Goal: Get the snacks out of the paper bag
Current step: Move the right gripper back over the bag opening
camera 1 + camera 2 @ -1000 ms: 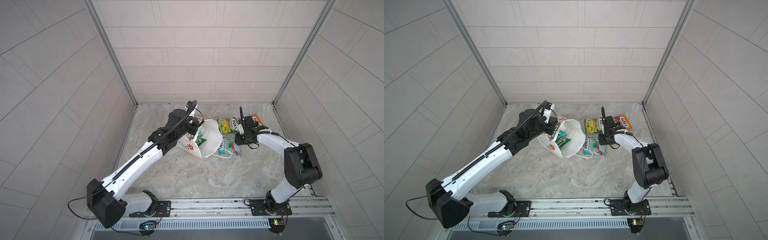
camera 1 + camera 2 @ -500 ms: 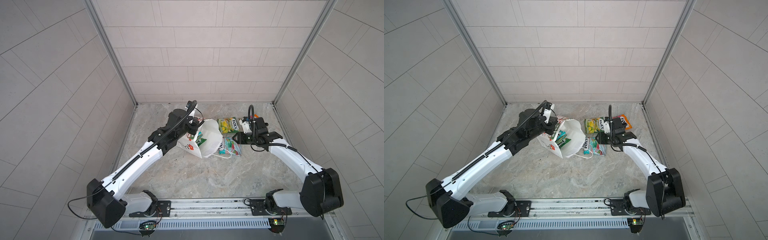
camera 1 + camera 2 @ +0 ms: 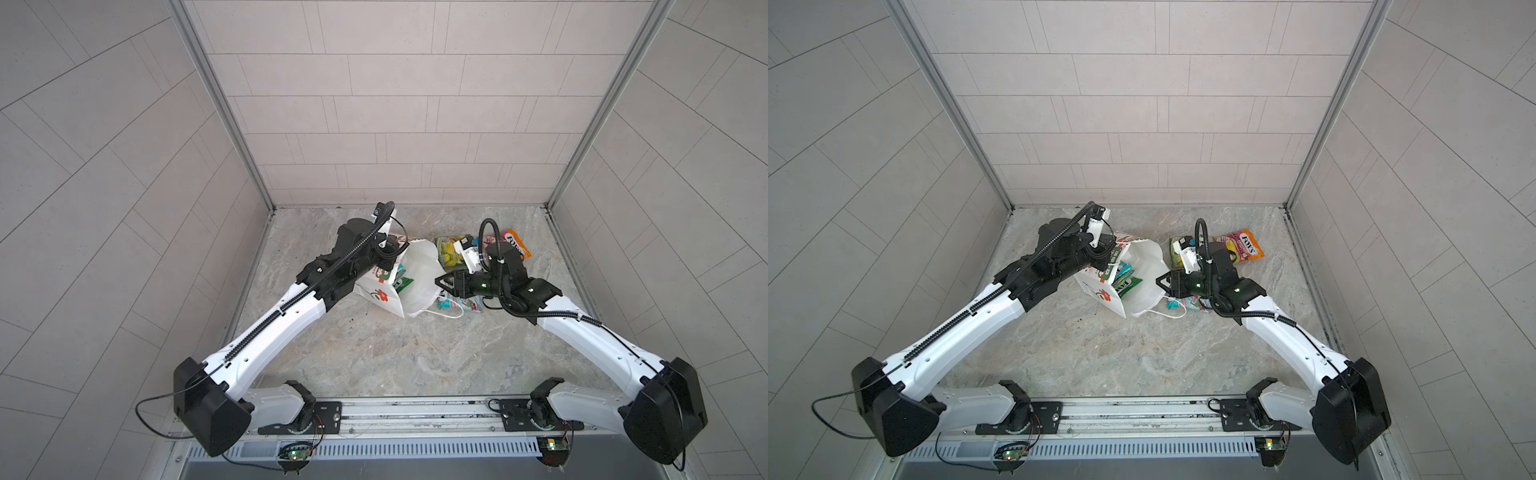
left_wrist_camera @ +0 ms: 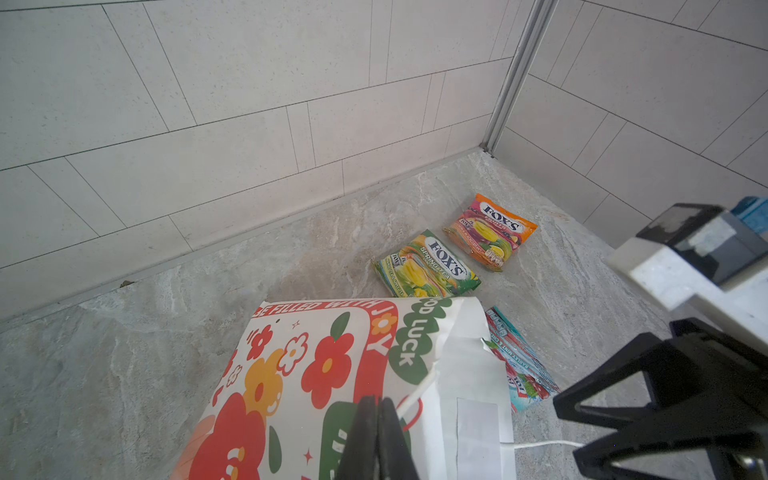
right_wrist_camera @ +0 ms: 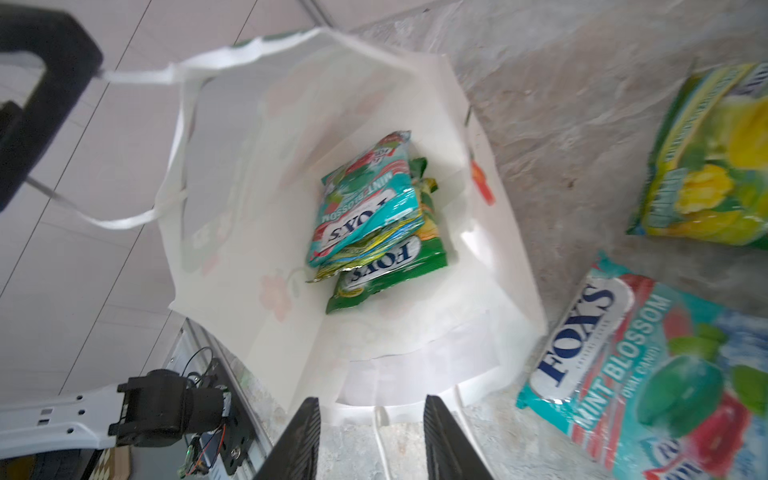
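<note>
The white paper bag (image 3: 419,270) (image 3: 1144,266) leans with its mouth toward the right. My left gripper (image 3: 391,255) (image 4: 378,415) is shut on its cord handle (image 5: 137,77) and holds the mouth wide. Inside lie a teal snack (image 5: 365,203) on top of green-yellow snacks (image 5: 386,266). On the floor outside lie an orange-pink packet (image 4: 490,228), a green-yellow packet (image 4: 428,266) (image 5: 706,166) and a teal packet (image 4: 519,365) (image 5: 648,370). My right gripper (image 3: 441,282) (image 5: 372,405) is open and empty at the bag's near rim, pointing into the mouth.
Tiled walls close in the marble floor (image 3: 395,353) at the back and both sides. The bag's other cord handle (image 3: 449,316) trails loose on the floor below the right gripper. The arm bases sit on a rail (image 3: 415,411) at the front edge.
My right arm has swung away from the packets on the floor, and its gripper now faces the bag's mouth with the jaws slightly narrower. The left arm and bag have stayed put.
</note>
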Motion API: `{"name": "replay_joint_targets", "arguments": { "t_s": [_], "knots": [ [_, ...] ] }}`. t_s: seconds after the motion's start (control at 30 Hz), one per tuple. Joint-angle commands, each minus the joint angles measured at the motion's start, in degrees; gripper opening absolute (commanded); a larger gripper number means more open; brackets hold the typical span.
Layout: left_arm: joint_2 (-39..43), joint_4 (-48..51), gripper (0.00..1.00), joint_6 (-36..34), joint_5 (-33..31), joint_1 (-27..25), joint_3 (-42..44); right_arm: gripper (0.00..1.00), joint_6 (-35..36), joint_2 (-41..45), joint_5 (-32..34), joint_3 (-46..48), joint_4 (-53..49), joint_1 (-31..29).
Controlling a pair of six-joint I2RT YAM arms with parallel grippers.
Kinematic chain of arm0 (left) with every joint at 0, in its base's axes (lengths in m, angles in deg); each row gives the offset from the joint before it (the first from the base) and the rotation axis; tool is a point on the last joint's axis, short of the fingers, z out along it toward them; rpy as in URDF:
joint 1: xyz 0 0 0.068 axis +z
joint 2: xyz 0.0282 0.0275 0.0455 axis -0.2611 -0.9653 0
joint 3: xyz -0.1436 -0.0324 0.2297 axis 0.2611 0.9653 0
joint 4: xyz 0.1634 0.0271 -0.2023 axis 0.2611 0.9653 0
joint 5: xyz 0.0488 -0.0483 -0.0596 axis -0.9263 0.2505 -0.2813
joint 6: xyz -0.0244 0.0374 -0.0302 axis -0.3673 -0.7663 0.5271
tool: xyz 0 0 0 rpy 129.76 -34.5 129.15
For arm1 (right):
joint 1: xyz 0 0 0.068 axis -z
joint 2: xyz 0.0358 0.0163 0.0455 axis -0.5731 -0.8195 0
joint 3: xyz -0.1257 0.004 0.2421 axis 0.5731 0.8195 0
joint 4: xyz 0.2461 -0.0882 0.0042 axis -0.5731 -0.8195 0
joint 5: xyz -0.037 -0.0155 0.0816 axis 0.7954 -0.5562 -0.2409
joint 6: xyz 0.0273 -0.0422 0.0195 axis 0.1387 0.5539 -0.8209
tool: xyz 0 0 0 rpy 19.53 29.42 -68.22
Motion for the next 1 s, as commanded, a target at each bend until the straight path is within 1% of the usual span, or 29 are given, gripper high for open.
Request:
{"name": "replay_joint_targets", "arguments": {
  "t_s": [0.0, 0.23, 0.37, 0.5, 0.6, 0.83, 0.97],
  "knots": [
    [1.7, -0.4, 0.00, 0.0, -0.4, -0.3, 0.2, 0.40, 0.1, -2.7, 0.3, -2.5, 0.8, -3.5],
    [1.9, -0.6, 0.00, -0.2, -0.7, -0.6, 0.3, 0.38, 1.2, -8.7, 4.4, -4.8, 0.9, -9.5],
    [2.2, -0.8, 0.00, -0.6, -1.0, -0.9, 0.6, 0.36, 0.9, -12.7, 6.4, -5.9, 1.2, -11.6],
    [2.5, -1.2, 0.00, -0.7, -1.0, -1.1, 0.8, 0.33, -0.9, -16.3, 8.8, -7.3, 1.6, -12.6],
    [2.7, -1.4, 0.00, -0.7, -0.8, -1.1, 0.9, 0.33, -4.5, -18.4, 11.8, -7.5, 4.1, -12.8],
    [3.2, -2.2, 0.00, -0.8, -0.3, -1.3, 1.4, 0.32, -19.0, -22.8, 17.0, -6.5, 14.8, -12.9],
    [3.1, -2.3, 0.00, -0.8, 0.2, -1.5, 1.5, 0.31, -24.5, -25.2, 19.2, -7.2, 17.1, -13.2]
  ]
}}
